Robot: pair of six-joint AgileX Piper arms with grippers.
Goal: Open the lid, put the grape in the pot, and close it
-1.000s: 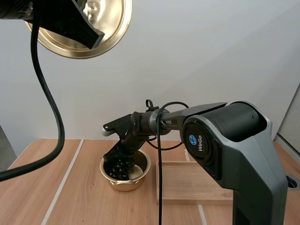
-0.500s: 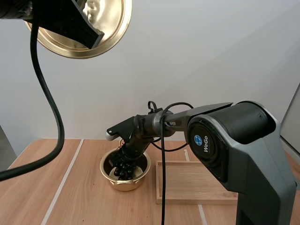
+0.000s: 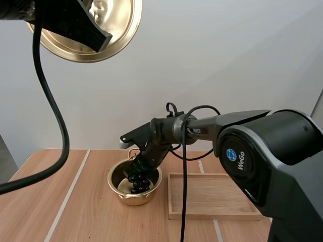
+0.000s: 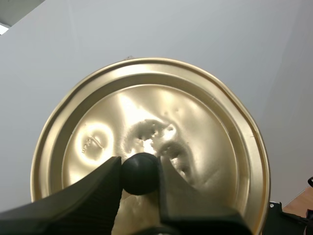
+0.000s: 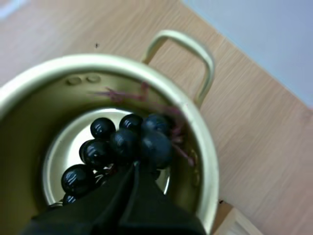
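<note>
Two-arm lid-and-grape arrangement. The left gripper (image 4: 138, 169) is raised high above the light wooden table (image 3: 86, 212). Its two black fingers are clamped from either side on the black ball knob (image 4: 140, 179) of the round brass-coloured metal lid (image 4: 195, 122), which is held tilted and well apart from everything on the table. The right gripper (image 5: 133, 170) reaches down into the mouth of the open brass-coloured metal pot (image 3: 115, 177). Its fingers are drawn almost together, and the tips pinch the top of the bunch of dark purple grapes (image 5: 128, 143). The bunch hangs inside the pot's rim, with its pale reddish stems spread toward the wall on the side of the looped pot handle (image 5: 195, 49). Whether the lowest berries touch the pot's floor cannot be told. The pot stands on the table just beside the shallow rectangular wooden tray (image 3: 217, 216), on the tray's side nearer the left arm.
</note>
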